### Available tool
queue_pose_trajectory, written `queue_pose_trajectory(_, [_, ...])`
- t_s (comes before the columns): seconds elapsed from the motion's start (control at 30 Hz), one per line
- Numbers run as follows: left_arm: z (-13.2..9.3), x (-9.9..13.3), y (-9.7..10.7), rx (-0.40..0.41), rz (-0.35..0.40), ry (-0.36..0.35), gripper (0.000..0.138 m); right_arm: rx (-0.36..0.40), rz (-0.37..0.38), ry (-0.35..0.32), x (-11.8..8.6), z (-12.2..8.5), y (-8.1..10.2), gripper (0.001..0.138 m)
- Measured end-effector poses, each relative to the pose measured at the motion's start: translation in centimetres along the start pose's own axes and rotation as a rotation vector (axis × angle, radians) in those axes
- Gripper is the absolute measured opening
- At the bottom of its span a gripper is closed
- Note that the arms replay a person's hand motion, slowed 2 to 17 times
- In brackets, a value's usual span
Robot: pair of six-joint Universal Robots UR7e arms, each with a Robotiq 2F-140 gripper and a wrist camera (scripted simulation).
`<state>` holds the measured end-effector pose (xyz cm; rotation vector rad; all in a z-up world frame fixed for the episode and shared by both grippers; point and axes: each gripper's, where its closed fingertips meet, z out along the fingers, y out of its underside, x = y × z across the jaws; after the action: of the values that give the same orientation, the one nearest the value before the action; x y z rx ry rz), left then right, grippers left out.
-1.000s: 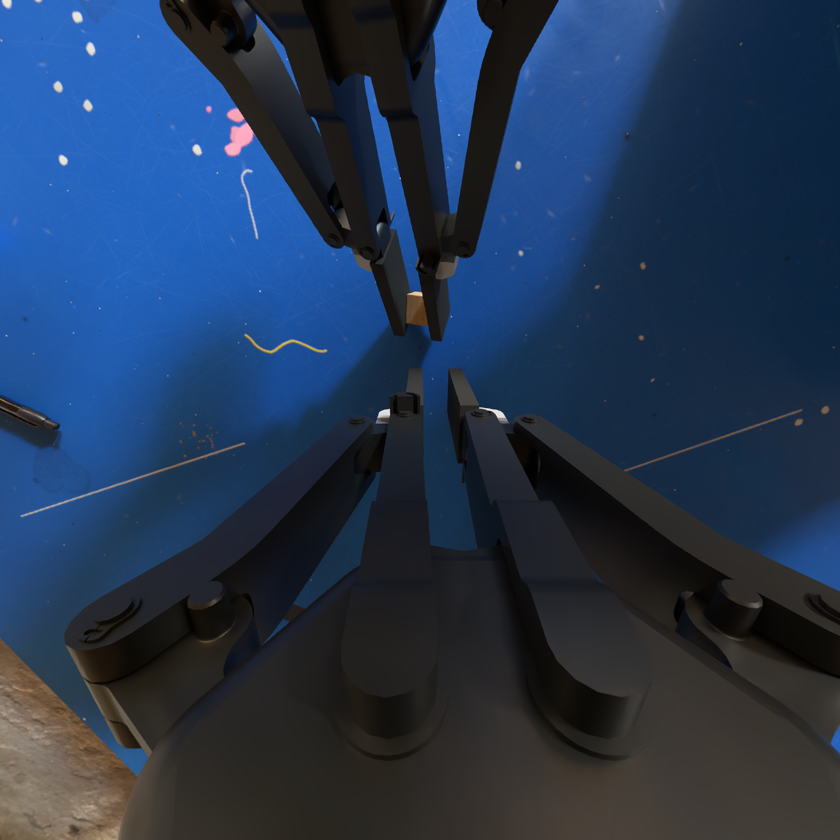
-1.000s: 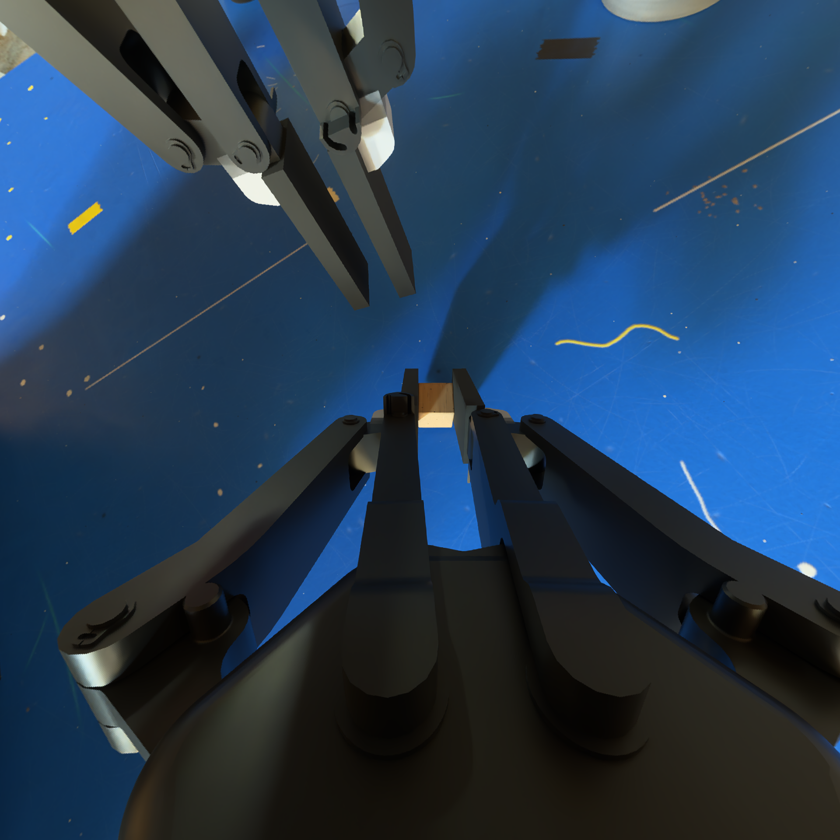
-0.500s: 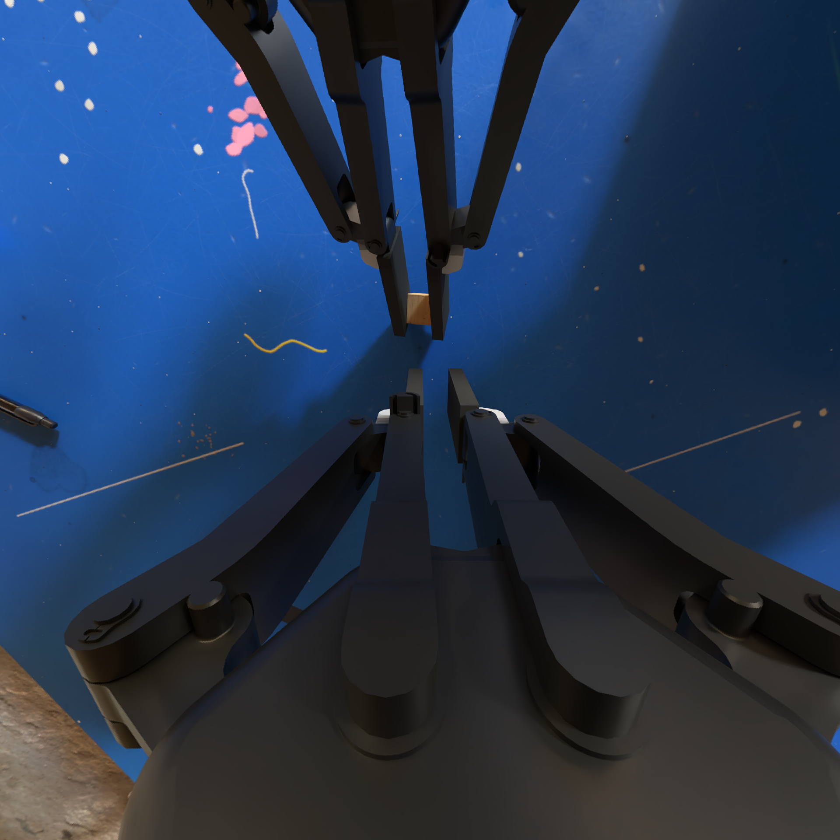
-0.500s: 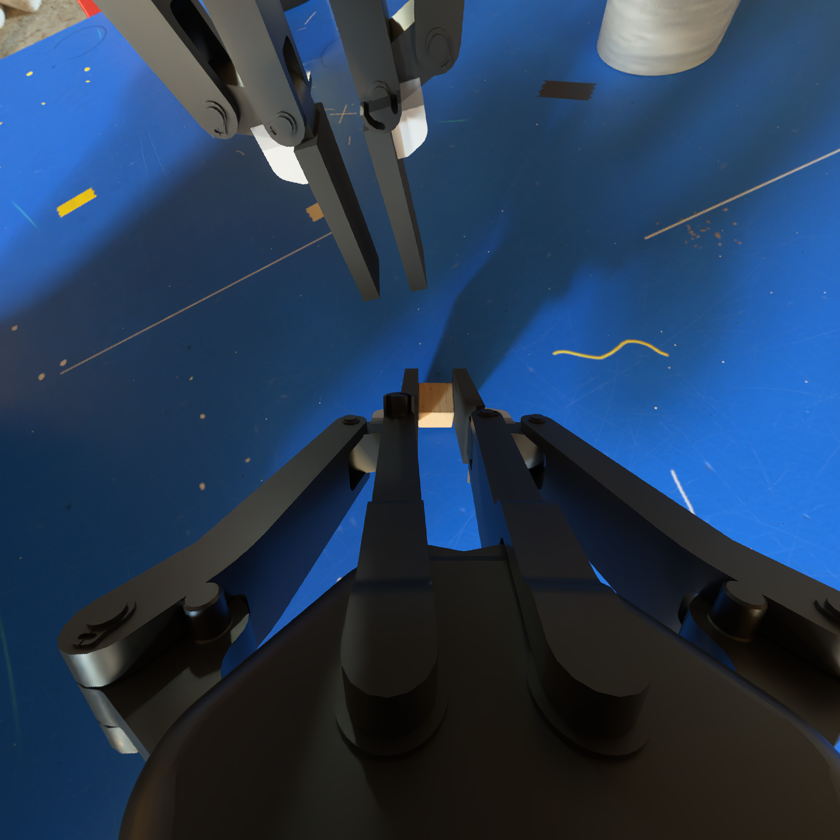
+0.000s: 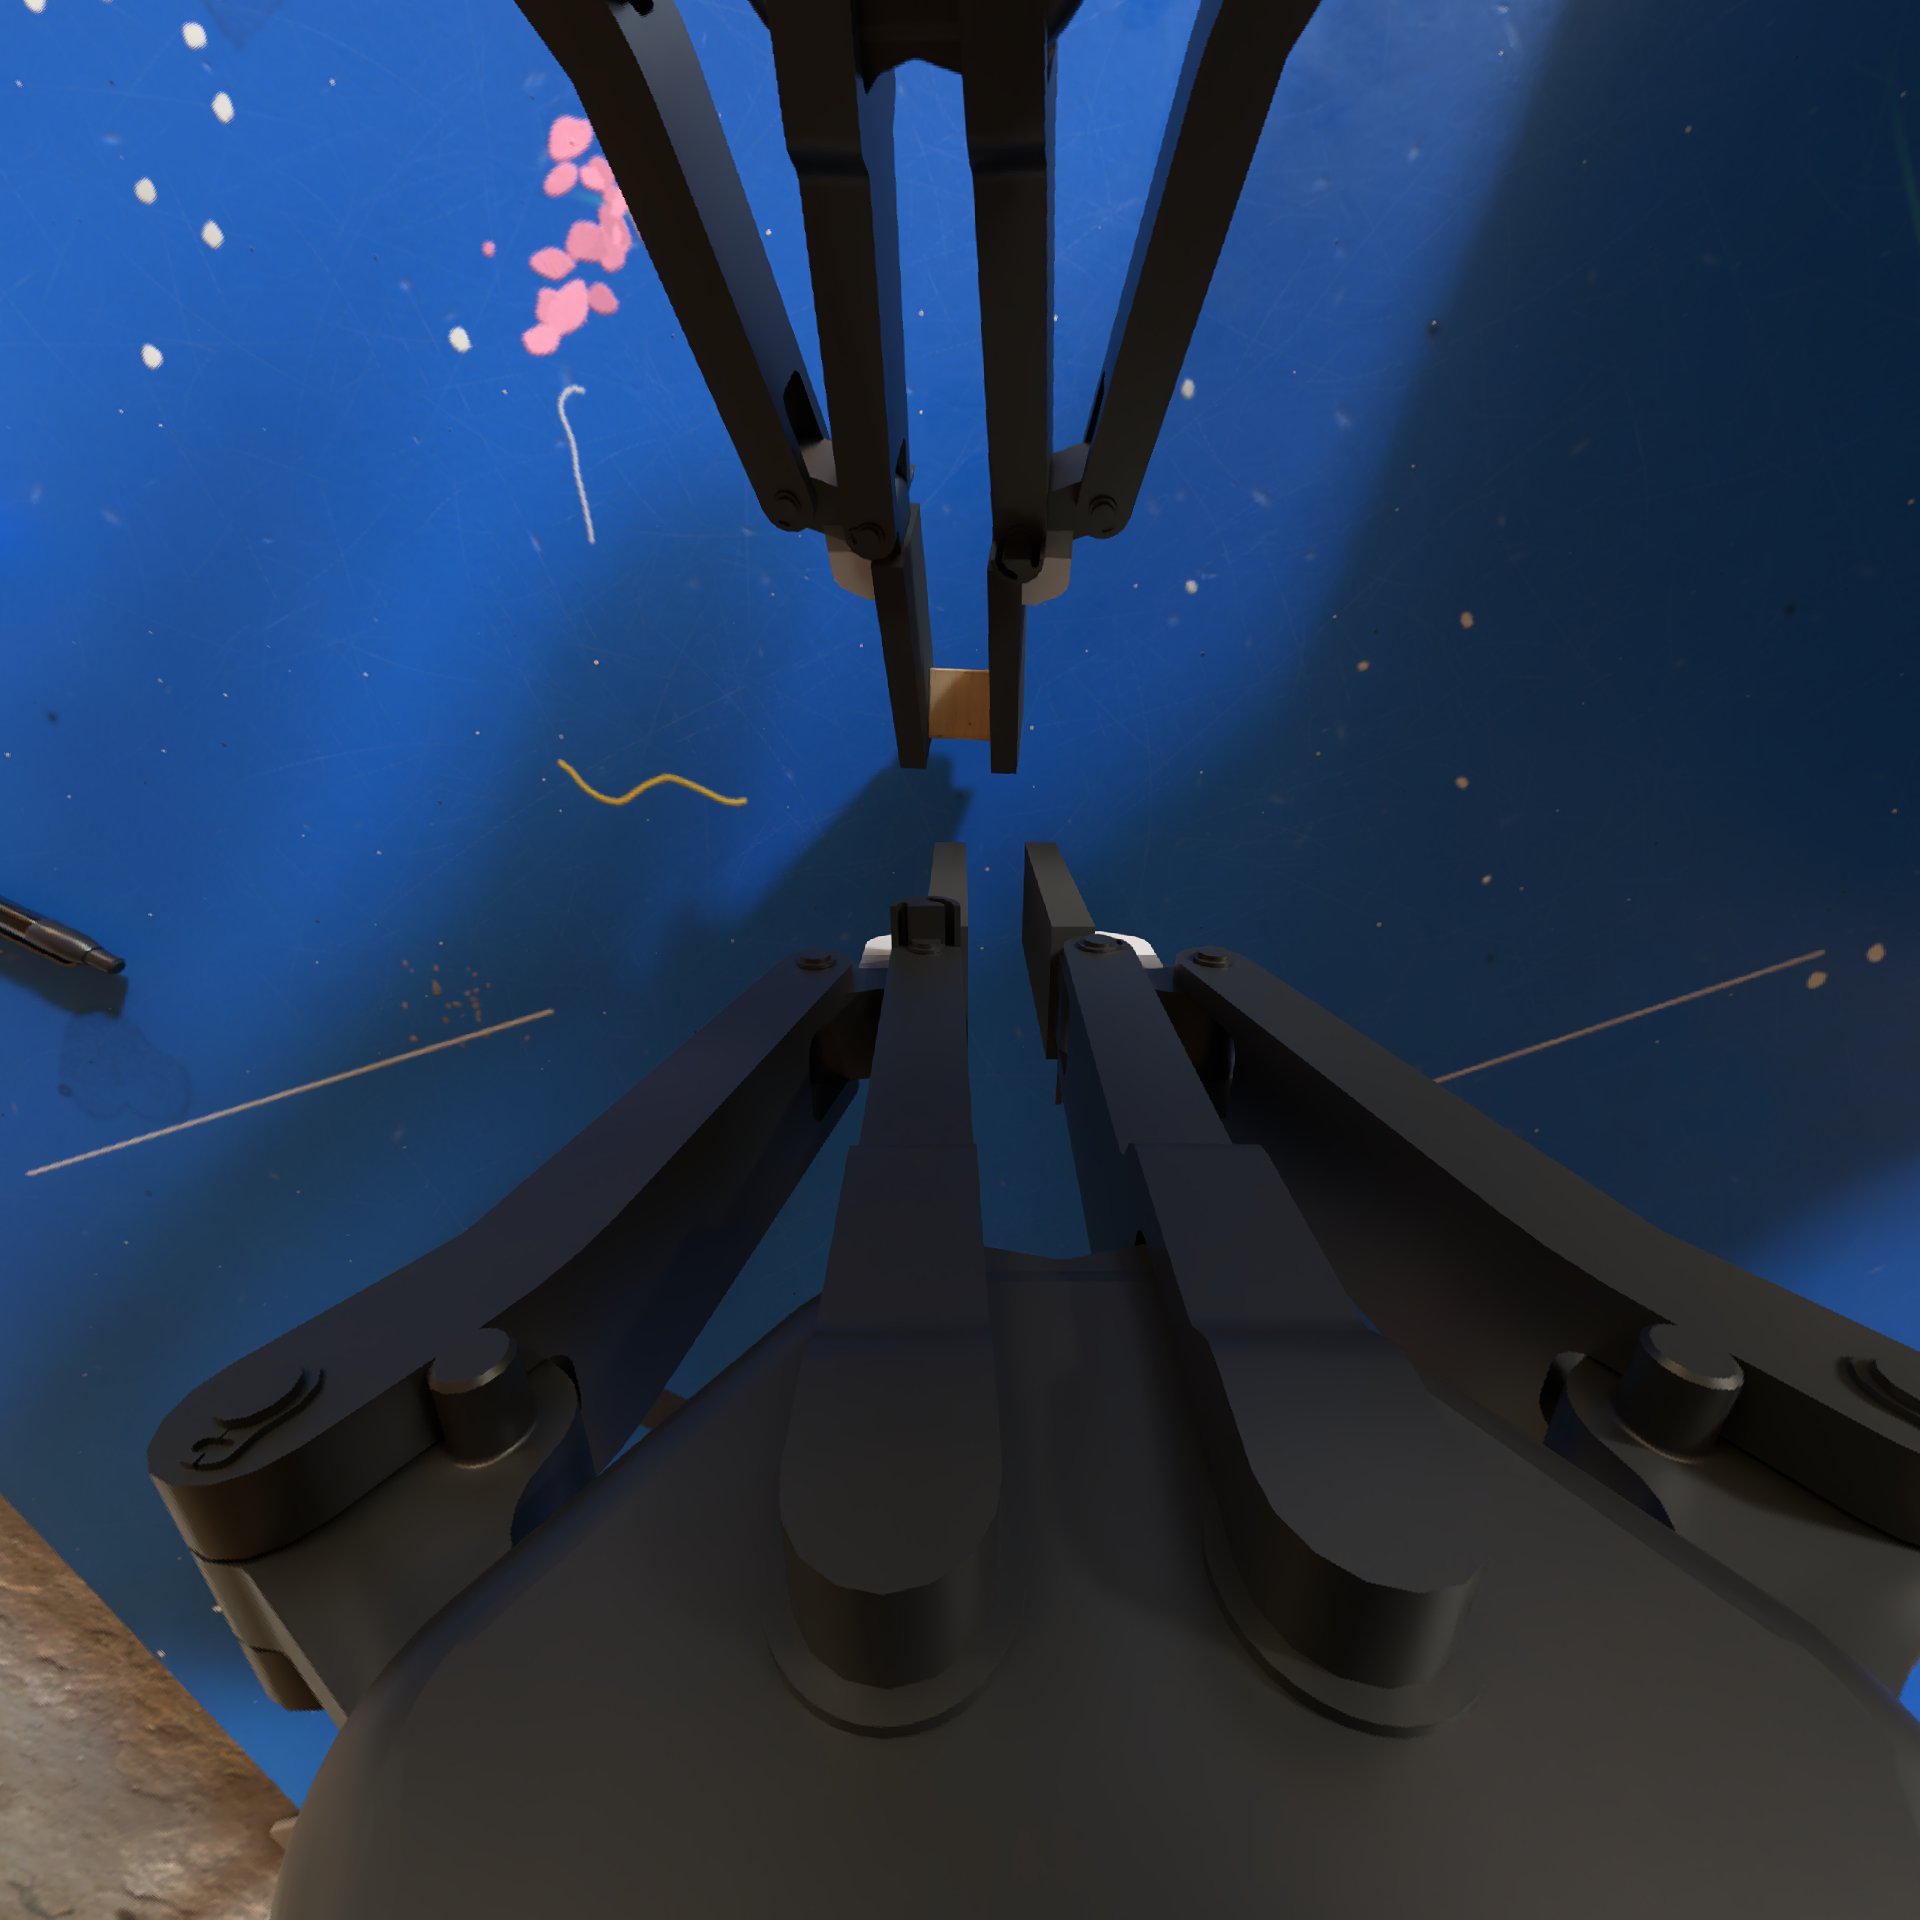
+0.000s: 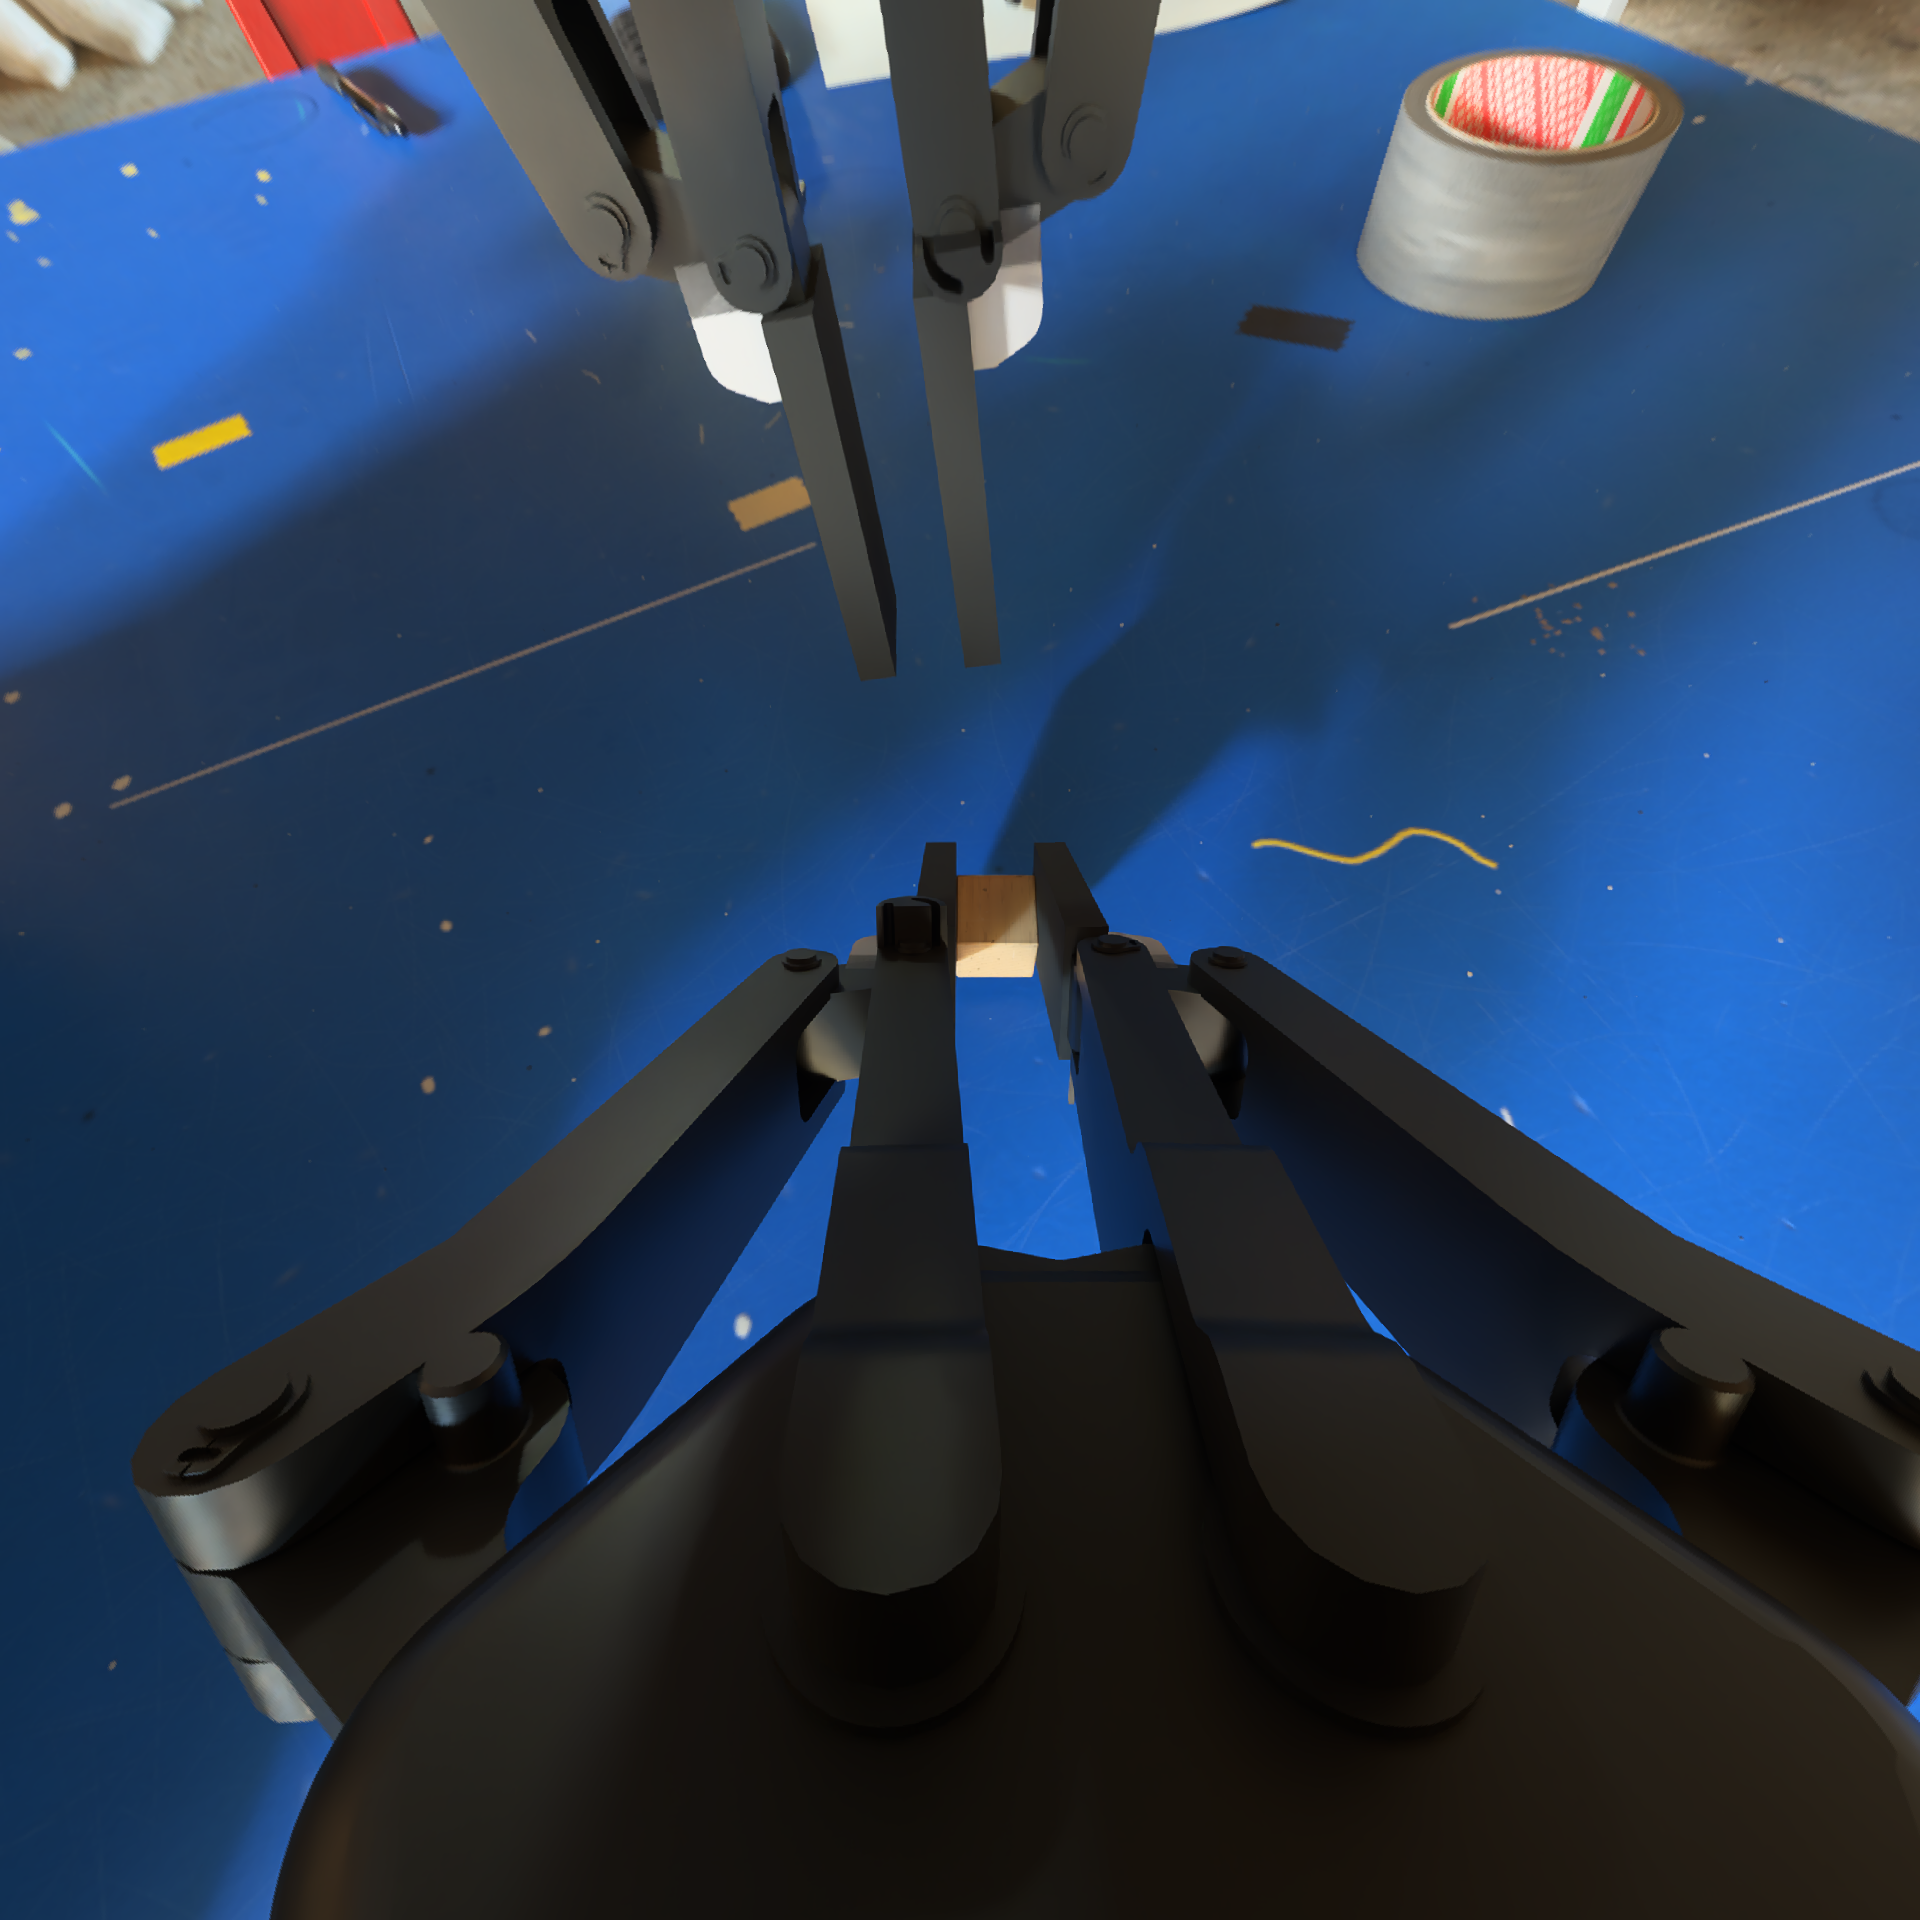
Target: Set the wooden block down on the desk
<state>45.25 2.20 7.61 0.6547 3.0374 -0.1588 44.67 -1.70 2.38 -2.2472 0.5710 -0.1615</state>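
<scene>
A small wooden block (image 6: 995,925) sits clamped between the fingertips of my right gripper (image 6: 995,862), which is shut on it and holds it above the blue desk (image 6: 416,935). In the left wrist view the block (image 5: 958,703) shows between the right gripper's tips (image 5: 958,769), which point down from the top. My left gripper (image 5: 995,862) faces it tip to tip, a short way off. Its jaws stand narrowly apart with nothing between them. It also shows in the right wrist view (image 6: 928,665).
A grey tape roll (image 6: 1517,187) stands at the far right of the desk. A yellow thread (image 6: 1371,847) lies to the right of the block. A dark pen (image 5: 62,940) lies at the left. The desk edge and brown floor (image 5: 104,1714) are at the lower left.
My right gripper has tilted and drawn back with the block still in it, so the tape roll and the desk's far edge came into its view. My left gripper has stayed put.
</scene>
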Motion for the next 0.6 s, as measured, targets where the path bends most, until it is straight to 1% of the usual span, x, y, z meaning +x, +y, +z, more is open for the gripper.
queue_pose_trajectory(0.07, [0.0, 0.0, 0.0, -0.001, 0.001, 0.000, 0.015, 0.037, 0.007, -0.008, 0.0, -0.2, -0.4, 0.020])
queue_pose_trajectory(0.17, [0.0, 0.0, 0.0, -0.003, 0.004, 0.001, 0.015, 0.105, 0.017, -0.014, 0.2, -0.6, -1.3, 0.028])
queue_pose_trajectory(0.23, [0.0, 0.0, 0.0, -0.004, 0.004, 0.002, 0.015, 0.138, 0.017, -0.019, 0.2, -0.9, -1.7, 0.032])
queue_pose_trajectory(0.37, [0.0, 0.0, 0.0, -0.005, 0.005, 0.002, 0.015, 0.182, -0.020, -0.037, -0.2, -1.1, -2.0, 0.034])
queue_pose_trajectory(0.47, [0.0, 0.0, 0.0, -0.003, 0.004, 0.002, 0.015, 0.199, -0.062, -0.033, -0.3, -1.1, -2.1, 0.033])
queue_pose_trajectory(0.6, [0.0, 0.0, 0.0, 0.000, 0.003, 0.002, 0.015, 0.180, -0.117, -0.024, -0.7, -0.8, -1.7, 0.031])
